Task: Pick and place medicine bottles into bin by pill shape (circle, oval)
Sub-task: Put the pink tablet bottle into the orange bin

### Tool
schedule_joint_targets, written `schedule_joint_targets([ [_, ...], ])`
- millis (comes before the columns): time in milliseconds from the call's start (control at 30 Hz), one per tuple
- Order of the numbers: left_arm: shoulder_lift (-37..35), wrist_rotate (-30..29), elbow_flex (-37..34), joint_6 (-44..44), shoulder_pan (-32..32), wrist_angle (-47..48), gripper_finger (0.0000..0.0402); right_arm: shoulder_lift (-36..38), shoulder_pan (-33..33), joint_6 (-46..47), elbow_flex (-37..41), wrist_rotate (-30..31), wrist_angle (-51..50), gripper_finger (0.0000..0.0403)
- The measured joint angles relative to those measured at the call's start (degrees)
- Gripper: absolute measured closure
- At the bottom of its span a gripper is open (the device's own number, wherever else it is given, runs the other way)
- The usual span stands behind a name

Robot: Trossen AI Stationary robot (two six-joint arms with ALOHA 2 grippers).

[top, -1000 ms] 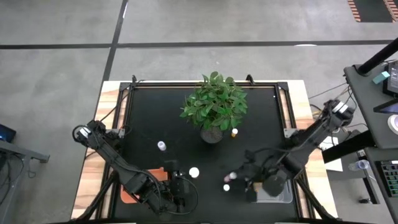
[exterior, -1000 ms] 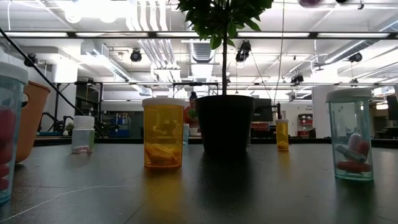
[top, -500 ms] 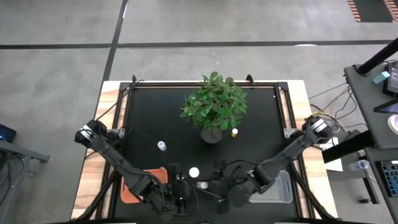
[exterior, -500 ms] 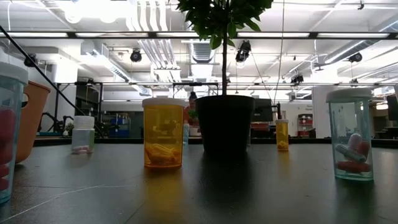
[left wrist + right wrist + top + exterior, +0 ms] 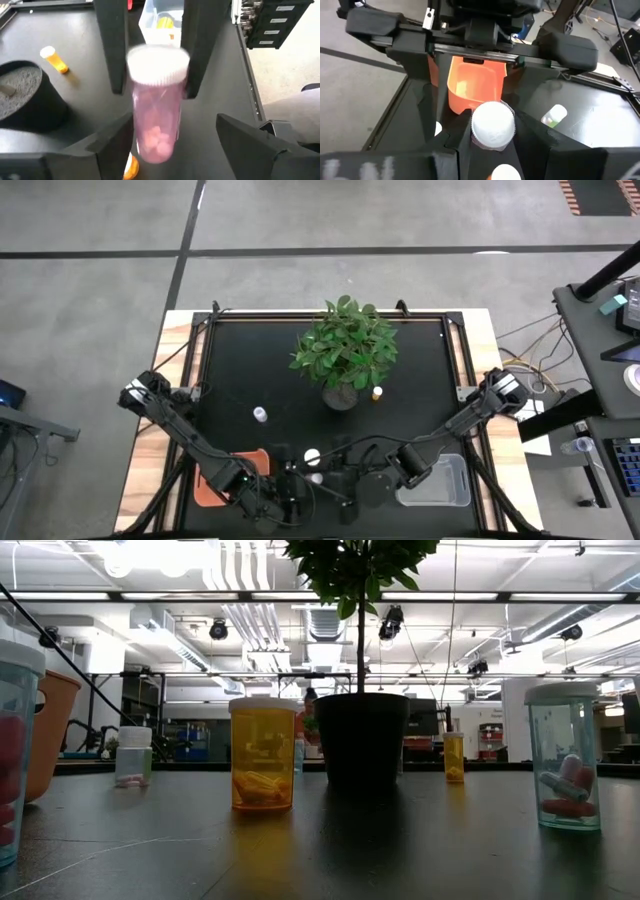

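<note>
A pink medicine bottle point(image 5: 154, 125) with a white cap is held by my right gripper point(image 5: 337, 479) above the table's near middle. My left gripper point(image 5: 293, 484) is open and faces it. Its fingers stand on either side of the bottle's bottom end without touching it. The orange bin point(image 5: 214, 480) lies at the near left. The clear bin point(image 5: 442, 482) lies at the near right and holds an orange bottle point(image 5: 163, 22). More bottles stand on the table: one with a white cap point(image 5: 311, 455), a white one point(image 5: 260, 414), and a small orange one point(image 5: 377, 393). My right gripper pinches the pink bottle's white cap point(image 5: 159, 64) by its sides between its two fingers point(image 5: 199, 55). The fingers come roughly level from the table's right and lie along the bottle. The body sticks out past the fingertips toward my left gripper. The bottle is lifted clear of the table.
A leafy potted plant point(image 5: 345, 352) stands at the table's middle. In the low view an orange bottle point(image 5: 262, 755), a clear bottle with red-and-white capsules point(image 5: 566, 755) and a small white bottle point(image 5: 133, 755) stand on the black tabletop point(image 5: 400, 840).
My right gripper has gone from beside the clear bin toward the table's left, carrying the pink bottle up to my left gripper. My left gripper has stayed near the orange bin.
</note>
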State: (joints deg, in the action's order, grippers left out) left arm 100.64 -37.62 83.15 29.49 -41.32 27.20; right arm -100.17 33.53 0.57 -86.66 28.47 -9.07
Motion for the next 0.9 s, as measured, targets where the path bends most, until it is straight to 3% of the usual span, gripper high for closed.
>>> schedule_joint_targets([
  [367, -0.35, -0.35, 0.07, -1.36, 0.39, -0.89, 0.0245, -0.30, -0.06, -0.63, 0.06, -0.40, 0.86, 0.0285],
  [633, -0.35, -0.42, 0.07, -1.39, 0.44, -0.98, 0.0326, -0.30, -0.06, -0.32, 0.06, -0.37, 1.04, 0.0247],
  [900, -1.42, 1.43, 0.20, -0.31, 0.39, 2.02, 0.0312, 1.23, -0.06, 0.21, 0.12, -0.02, -1.20, 0.0198],
])
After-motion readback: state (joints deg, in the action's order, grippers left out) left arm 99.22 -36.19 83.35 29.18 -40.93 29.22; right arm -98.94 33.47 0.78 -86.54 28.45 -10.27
